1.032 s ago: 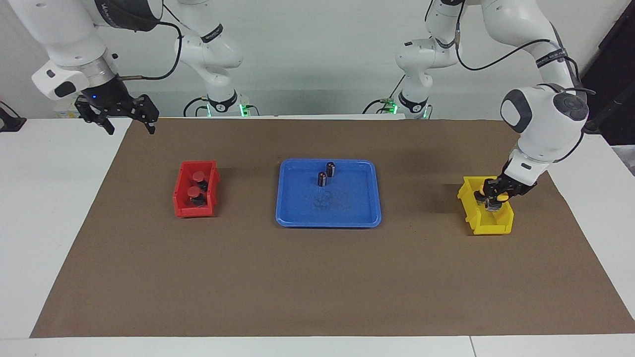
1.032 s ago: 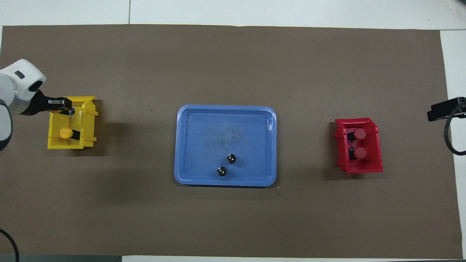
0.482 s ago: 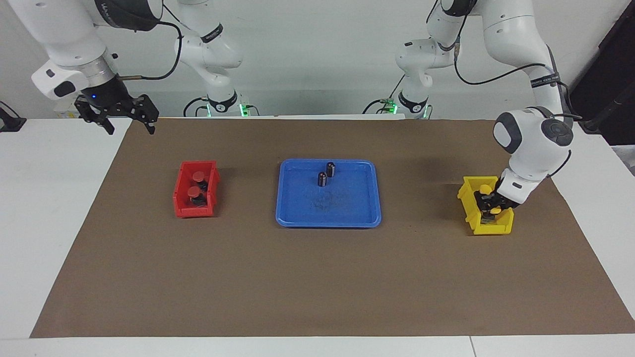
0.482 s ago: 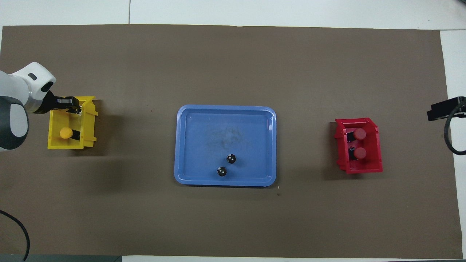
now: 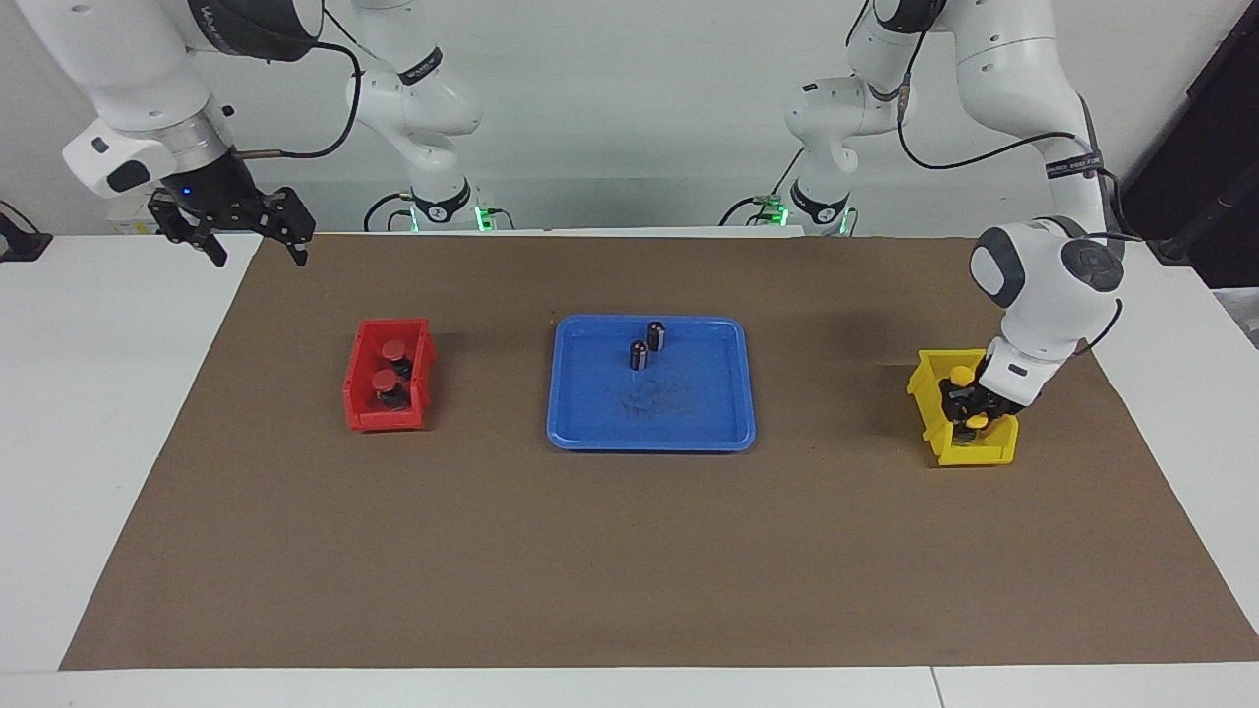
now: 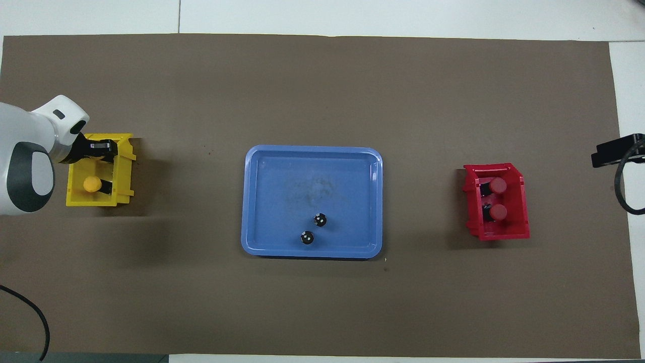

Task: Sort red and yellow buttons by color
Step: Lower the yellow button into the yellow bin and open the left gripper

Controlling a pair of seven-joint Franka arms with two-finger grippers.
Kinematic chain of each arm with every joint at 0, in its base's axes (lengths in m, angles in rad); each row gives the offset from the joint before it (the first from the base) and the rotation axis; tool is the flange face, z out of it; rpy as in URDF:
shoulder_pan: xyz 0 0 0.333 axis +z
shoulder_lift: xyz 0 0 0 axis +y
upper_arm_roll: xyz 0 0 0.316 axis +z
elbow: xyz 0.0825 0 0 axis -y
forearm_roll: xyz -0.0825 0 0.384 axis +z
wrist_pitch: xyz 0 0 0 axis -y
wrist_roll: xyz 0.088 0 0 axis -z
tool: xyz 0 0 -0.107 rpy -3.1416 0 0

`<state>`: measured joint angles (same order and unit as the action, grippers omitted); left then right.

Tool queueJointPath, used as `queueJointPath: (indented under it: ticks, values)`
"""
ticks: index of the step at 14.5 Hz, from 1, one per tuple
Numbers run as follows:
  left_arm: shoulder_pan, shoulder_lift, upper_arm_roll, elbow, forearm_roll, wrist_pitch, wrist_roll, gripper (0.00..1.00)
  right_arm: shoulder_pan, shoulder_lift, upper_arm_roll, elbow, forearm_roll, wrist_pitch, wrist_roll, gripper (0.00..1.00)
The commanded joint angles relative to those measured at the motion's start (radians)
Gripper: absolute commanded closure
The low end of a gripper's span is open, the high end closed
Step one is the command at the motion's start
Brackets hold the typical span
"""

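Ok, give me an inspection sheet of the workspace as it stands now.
Surface: brown mat over a white table.
Job's things: two red buttons in the red bin; two yellow buttons in the yellow bin.
Clutter: two black cylinders upright in the blue tray.
Grippers: left gripper down in the yellow bin; right gripper waits, open, over the mat's edge.
Cables: black cables along both arms.
Surroundings: pale wall behind; large black object at the right.
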<state>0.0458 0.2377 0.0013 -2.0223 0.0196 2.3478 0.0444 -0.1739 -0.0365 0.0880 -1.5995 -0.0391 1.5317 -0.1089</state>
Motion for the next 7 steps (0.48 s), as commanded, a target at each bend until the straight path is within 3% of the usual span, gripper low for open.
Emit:
queueJointPath:
  ticks: [1,6,7]
  values:
    - [0.003,0.000,-0.004,0.017,0.003,-0.002,-0.015,0.44,0.007,0.001,-0.004,0.006,0.013,-0.002,0.011,0.00]
    - [0.003,0.000,-0.003,0.071,0.003,-0.071,-0.014,0.45,0.007,0.001,-0.004,0.006,0.011,-0.002,0.011,0.00]
    - [-0.006,-0.006,-0.003,0.111,0.003,-0.131,-0.015,0.36,0.007,0.001,-0.002,0.006,0.011,-0.004,0.011,0.00]
